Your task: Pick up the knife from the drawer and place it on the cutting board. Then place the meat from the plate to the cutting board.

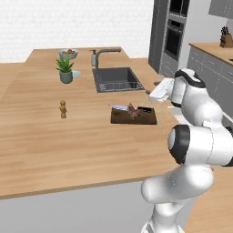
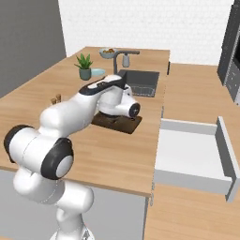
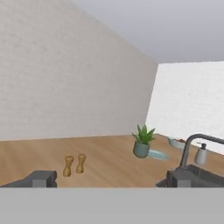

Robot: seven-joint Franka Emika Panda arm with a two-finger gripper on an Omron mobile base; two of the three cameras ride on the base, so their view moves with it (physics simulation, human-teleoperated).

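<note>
The dark brown cutting board (image 1: 133, 118) lies on the counter in front of the sink. The knife (image 1: 122, 108) rests along its far edge, silver blade to the left and black handle to the right. The reddish-brown meat (image 1: 132, 111) sits on the board beside the knife. My gripper (image 1: 152, 89) hovers above and to the right of the board, level and pointing across the counter. It is open (image 3: 113, 179), its fingertips (image 3: 41, 178) far apart with nothing between them. The pale blue plate (image 1: 76, 73) (image 3: 157, 154) lies beside the plant. The white drawer (image 2: 192, 154) stands pulled out.
A potted plant (image 1: 65, 69), a fruit bowl (image 1: 68, 53), a faucet (image 1: 105, 52) over the sink (image 1: 116, 78) and two small wooden shakers (image 3: 73, 165) stand on the counter. My arm covers part of the cutting board (image 2: 123, 125) in the right base view.
</note>
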